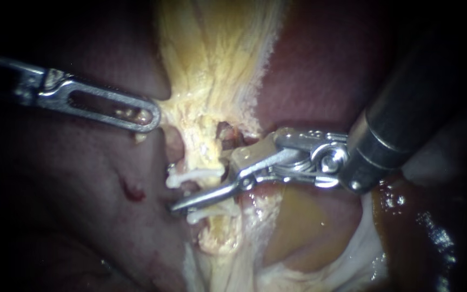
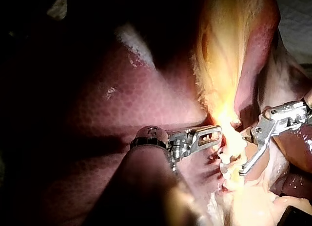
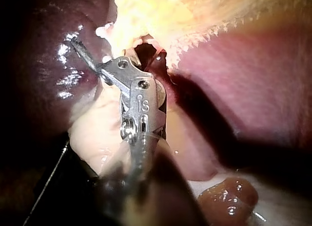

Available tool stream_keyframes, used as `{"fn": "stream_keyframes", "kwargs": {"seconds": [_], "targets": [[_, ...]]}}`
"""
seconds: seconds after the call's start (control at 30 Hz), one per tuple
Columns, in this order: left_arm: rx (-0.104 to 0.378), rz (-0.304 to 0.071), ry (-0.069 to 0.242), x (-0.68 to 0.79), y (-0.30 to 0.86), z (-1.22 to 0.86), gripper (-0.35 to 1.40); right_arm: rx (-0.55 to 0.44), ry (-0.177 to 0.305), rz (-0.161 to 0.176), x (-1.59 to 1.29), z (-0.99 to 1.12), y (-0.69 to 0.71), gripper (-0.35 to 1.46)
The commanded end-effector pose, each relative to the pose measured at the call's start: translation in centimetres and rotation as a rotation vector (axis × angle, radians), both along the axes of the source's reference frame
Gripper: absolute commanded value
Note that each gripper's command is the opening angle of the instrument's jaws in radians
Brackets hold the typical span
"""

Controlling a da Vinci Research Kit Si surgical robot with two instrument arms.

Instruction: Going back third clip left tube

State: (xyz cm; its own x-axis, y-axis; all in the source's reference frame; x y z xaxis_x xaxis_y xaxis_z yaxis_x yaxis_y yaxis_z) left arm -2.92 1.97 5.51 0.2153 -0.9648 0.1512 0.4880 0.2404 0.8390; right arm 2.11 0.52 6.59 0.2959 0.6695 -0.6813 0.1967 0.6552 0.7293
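Note:
A pale yellow tube (image 1: pixel 207 157) runs down the middle of the endoscope view. Two white clips cross it, one higher (image 1: pixel 193 176) and one lower (image 1: pixel 212 213). My right instrument (image 1: pixel 204 184) comes in from the right with its jaws open. Its long thin lower jaw lies across the front of the tube between the two clips. It also shows in its own wrist view (image 3: pixel 102 53) and in the left wrist view (image 2: pixel 246 153). My left instrument (image 1: pixel 149 116) has slotted jaws shut on the edge of the yellow tissue (image 1: pixel 212 65) above the clips, as the left wrist view (image 2: pixel 212 134) also shows.
Dark red liver (image 1: pixel 82 189) fills the left side, with a small raw nick (image 1: pixel 132 190). More liver (image 1: pixel 320 70) lies behind the right shaft. A tan, glistening bulge (image 1: pixel 304 221) and brown wet tissue (image 1: pixel 412 216) sit under the right instrument.

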Motion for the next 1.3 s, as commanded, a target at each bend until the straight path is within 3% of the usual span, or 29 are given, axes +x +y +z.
{"fn": "stream_keyframes", "kwargs": {"seconds": [0.03, 0.2, 0.4, 0.6, 0.9, 1.17, 1.3], "targets": [[0.000, 0.000, 0.000, 0.00, 0.00, 0.01, -0.35, -0.015, -0.001, 0.006, -0.03, 0.01, 0.01, 0.50], [0.000, 0.000, 0.001, 0.00, -0.01, 0.01, -0.35, -0.066, -0.013, 0.034, -0.18, 0.05, 0.03, 0.50], [-0.001, 0.000, 0.001, 0.00, -0.01, 0.01, -0.35, -0.120, -0.012, 0.037, -0.41, 0.00, -0.01, 0.50], [-0.001, 0.000, 0.001, 0.00, -0.01, 0.01, -0.35, -0.199, -0.003, 0.040, -0.78, -0.27, -0.01, 0.50], [-0.001, 0.000, 0.001, 0.00, -0.01, 0.01, -0.35, -0.306, -0.022, 0.061, -1.46, -0.73, 0.11, 0.50], [-0.001, -0.001, 0.001, -0.03, -0.01, 0.01, -0.35, -0.323, -0.024, 0.061, -1.69, -0.85, 0.10, 0.50], [-0.004, -0.006, 0.004, -0.11, -0.03, 0.05, -0.35, -0.323, -0.024, 0.061, -1.72, -0.84, 0.10, 0.50]]}}
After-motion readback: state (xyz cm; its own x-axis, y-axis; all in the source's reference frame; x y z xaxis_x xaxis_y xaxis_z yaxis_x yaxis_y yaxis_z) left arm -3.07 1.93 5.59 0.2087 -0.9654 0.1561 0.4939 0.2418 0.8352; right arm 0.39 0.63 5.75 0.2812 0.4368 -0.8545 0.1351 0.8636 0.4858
